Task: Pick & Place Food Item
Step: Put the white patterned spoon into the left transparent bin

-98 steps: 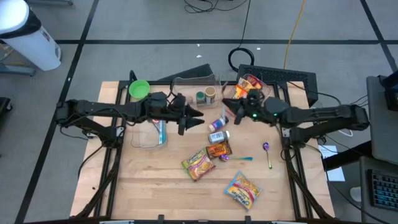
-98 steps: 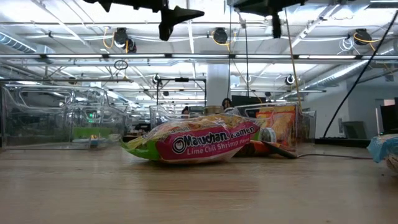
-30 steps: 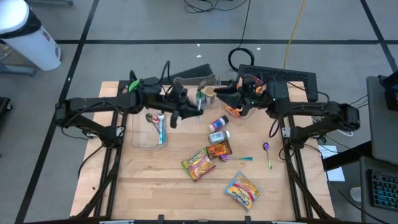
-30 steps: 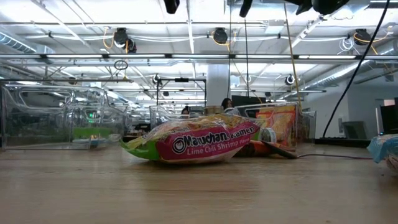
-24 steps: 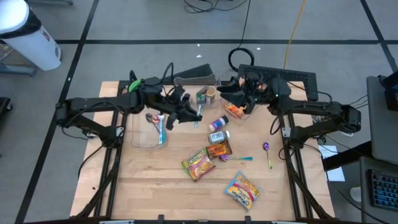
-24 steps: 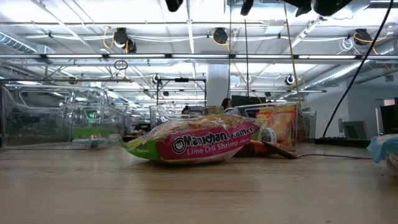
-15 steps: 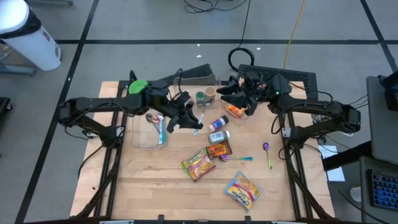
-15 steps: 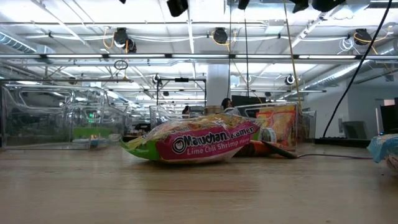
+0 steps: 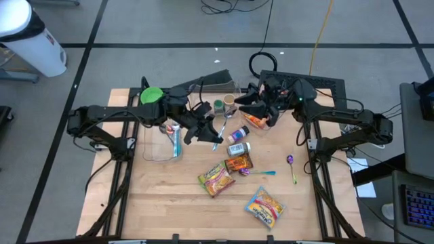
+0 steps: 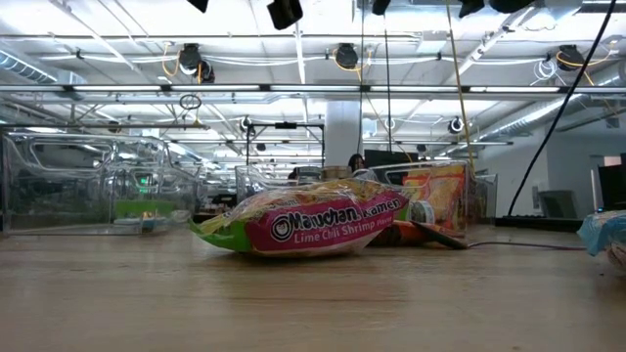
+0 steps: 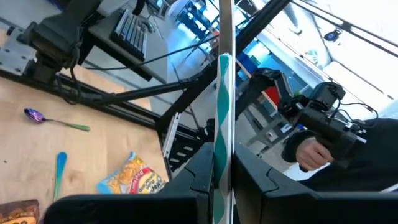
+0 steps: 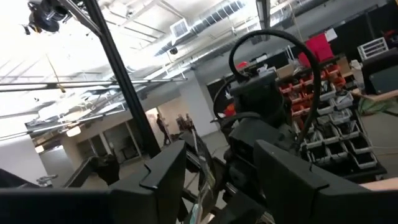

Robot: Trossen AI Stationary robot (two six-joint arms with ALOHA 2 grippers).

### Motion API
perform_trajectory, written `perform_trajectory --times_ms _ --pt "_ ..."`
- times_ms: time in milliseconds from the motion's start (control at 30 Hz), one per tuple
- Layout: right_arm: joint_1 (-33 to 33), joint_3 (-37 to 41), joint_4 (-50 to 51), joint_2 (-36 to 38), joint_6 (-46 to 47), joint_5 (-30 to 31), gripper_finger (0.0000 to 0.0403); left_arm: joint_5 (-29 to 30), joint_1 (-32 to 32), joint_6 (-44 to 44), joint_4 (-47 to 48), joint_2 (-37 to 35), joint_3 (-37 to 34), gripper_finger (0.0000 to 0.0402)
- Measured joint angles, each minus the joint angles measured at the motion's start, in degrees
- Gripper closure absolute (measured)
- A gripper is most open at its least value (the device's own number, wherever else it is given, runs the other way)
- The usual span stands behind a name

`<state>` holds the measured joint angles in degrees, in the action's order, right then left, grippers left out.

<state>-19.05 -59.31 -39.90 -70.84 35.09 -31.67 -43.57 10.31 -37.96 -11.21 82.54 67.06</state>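
Observation:
My left gripper (image 9: 205, 131) hangs above the table's middle, shut on a spoon with a teal-and-white striped handle (image 11: 222, 93), which also shows in the high view (image 9: 218, 133). My right gripper (image 9: 246, 102) stands open over the far right, at the edge of a clear bin (image 9: 270, 112); nothing shows between its fingers (image 12: 163, 168). A ramen packet (image 9: 215, 177) lies flat on the table, and is close in the low view (image 10: 308, 227). A yellow snack bag (image 9: 264, 207), a brown bar (image 9: 239, 163) and two small jars (image 9: 237, 140) lie around it. My left gripper pinches the striped spoon between its two fingers, low on its length (image 11: 220, 167). The spoon runs across the fingers and juts out well past them. The fingers point toward the table's right side. The spoon is lifted clear of the table.
A clear tray (image 9: 163, 146) with a tube stands left of the middle, with a green bowl (image 9: 151, 96) behind it. Another clear bin (image 9: 213, 87) and two cups (image 9: 224, 104) stand at the far edge. A purple spoon (image 9: 291, 166) and a blue spoon (image 9: 266, 172) lie right.
My left gripper has moved a little toward the near edge, carrying the striped spoon clear of the table. My right gripper has risen and opened partway.

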Motion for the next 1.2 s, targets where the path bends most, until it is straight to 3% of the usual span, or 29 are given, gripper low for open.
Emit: perform_trajectory --times_ms 533,700,967,1067,1200 --pt "2.7 0.0 3.0 -0.4 -3.2 0.4 0.0228 0.1 0.3 -1.9 1.1 0.0 0.0 0.0370" --pt "3.3 0.0 3.2 -1.0 -3.9 3.0 0.0273 0.1 0.3 -2.0 1.5 0.0 0.0 0.0370" --pt "4.5 0.0 3.1 -3.1 -5.4 6.5 0.0392 1.8 -0.2 -2.2 3.2 0.0 0.0 0.0370" --pt "5.4 0.0 3.2 -3.1 -6.0 9.3 0.0394 4.6 -0.4 -1.4 2.9 0.0 0.0 0.0358" --pt "5.6 0.1 3.0 -2.8 -6.4 11.0 0.0400 8.4 -0.4 0.1 1.6 -0.1 0.0 0.0309"
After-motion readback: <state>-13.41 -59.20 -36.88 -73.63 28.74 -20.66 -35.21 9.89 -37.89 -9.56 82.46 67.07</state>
